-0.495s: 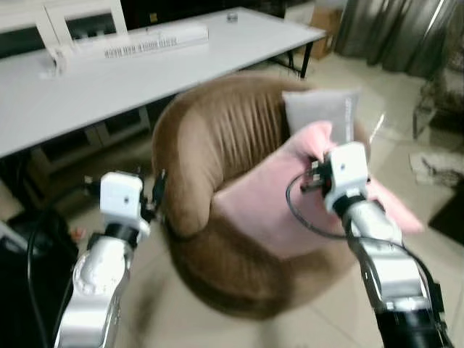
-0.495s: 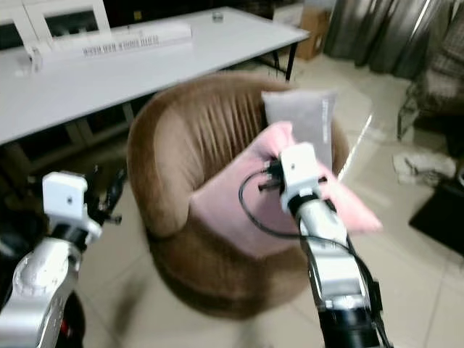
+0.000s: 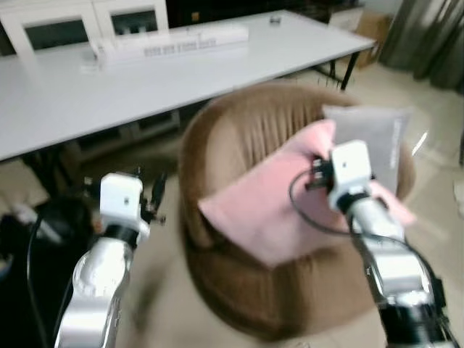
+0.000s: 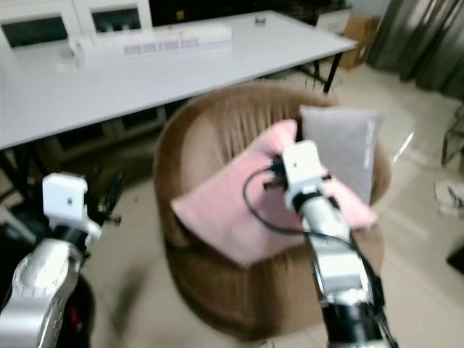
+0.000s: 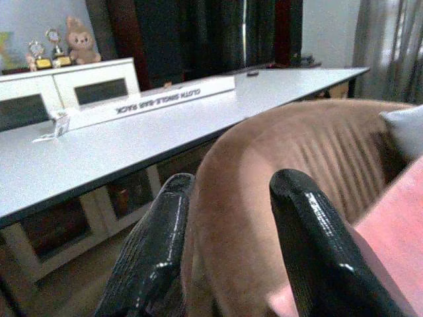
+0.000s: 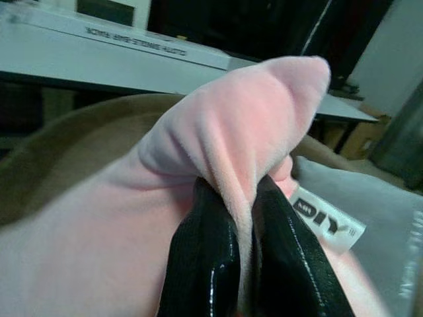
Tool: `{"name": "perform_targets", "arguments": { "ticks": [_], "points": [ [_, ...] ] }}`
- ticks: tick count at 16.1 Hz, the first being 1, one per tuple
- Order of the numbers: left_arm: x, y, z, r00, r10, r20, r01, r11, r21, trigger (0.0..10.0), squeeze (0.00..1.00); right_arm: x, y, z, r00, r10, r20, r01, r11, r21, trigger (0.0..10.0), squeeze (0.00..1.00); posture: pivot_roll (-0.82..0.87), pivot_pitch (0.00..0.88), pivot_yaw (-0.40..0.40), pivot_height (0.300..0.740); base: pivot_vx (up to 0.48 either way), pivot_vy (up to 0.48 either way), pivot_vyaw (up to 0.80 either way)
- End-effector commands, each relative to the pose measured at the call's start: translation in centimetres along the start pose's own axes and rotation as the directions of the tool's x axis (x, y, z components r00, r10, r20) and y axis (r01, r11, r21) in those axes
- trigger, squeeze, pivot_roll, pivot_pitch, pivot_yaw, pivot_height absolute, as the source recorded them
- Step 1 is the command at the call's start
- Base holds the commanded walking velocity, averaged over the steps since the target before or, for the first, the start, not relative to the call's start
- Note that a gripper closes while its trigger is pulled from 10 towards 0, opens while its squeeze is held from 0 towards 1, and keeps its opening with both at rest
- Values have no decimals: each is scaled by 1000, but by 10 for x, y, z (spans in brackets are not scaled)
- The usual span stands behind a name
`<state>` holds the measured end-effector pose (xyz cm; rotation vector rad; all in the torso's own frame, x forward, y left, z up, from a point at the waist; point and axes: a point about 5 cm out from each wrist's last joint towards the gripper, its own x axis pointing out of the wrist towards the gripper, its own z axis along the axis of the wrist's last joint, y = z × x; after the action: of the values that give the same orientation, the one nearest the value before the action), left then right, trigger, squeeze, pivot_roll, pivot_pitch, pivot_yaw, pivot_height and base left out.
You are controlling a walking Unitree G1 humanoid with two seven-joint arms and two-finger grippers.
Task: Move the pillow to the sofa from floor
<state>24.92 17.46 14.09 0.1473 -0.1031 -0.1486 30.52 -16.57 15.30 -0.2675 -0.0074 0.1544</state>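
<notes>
Two black fingers of the right tool [image 6: 238, 257] pinched tight on a fold near one corner of the pink pillow [image 3: 275, 206], with the rest of it spread over the seat of the brown sofa [image 4: 217, 138] and touching the grey cushion [image 4: 344, 148] at the back. Left tool [image 5: 231, 244] parted wide and holding nothing, raised just beside the sofa's outer left side.

Likely trouble from here: such a thin pinch of cloth could slip out before the pillow is squarely down, tipping it over the low front edge back to the floor. Could equally drag the pillow out again if the arm pulls back with the fingers not fully parted, since plush cloth clings. Might also knock the grey cushion off its lean if pushed further in.

Pillow: soft, fleecy, square, limp enough to bunch into a peak at the grip. Sofa: a rounded tub shape, velvety brown, with upright ribbed pleats inside the back. Grey cushion: smoother weave, white letters printed along its edge. Beyond, a long white table [image 3: 65, 101], flat and hard, carrying a long white box [image 3: 174, 40] with printed lettering.
</notes>
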Motion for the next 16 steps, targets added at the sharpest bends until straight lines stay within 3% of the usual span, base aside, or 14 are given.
{"name": "perform_targets", "arguments": {
  "ticks": [1, 8, 11, 13, 15, 16],
  "points": [
    [-1, -4, 0, 1000, -20, -9, 20, 1000, 12, 10000, 0, 2, -8, 11, 998, -31, 59, 32, 999, -11, 10000, 0, -5, 0, -38, 740, 0, 0, 0],
    [-9, -8, 2, 999, -49, -14, 49, 998, 24, 10000, 0, 21, -35, 22, 997, 3, 81, 2, 998, -63, 10000, 0, 18, 0, -60, 740, 0, 0, 0],
    [-18, -15, -1, 989, -139, -42, 141, 989, 42, 10000, 0, 29, -47, 31, 984, 158, 79, -146, 979, -141, 10000, 0, 30, 0, -75, 740, 0, 0, 0],
    [-24, -17, -4, 981, -177, -73, 182, 982, 59, 10000, 0, 35, -57, 38, 970, 235, 69, -225, 966, -124, 10000, 0, 33, 0, -84, 740, 0, 0, 0],
    [-27, -16, -4, 978, -191, -87, 197, 978, 67, 10000, 0, 38, -58, 37, 960, 276, 49, -268, 953, -139, 10000, 0, 41, 0, -91, 740, 0, 0, 0],
    [-31, -15, -4, 975, -200, -100, 209, 974, 91, 10000, 0, 42, -51, 28, 934, 356, 6, -349, 918, -188, 10000, 0, 54, 0, -94, 740, 0, 0, 0]
  ]
}}
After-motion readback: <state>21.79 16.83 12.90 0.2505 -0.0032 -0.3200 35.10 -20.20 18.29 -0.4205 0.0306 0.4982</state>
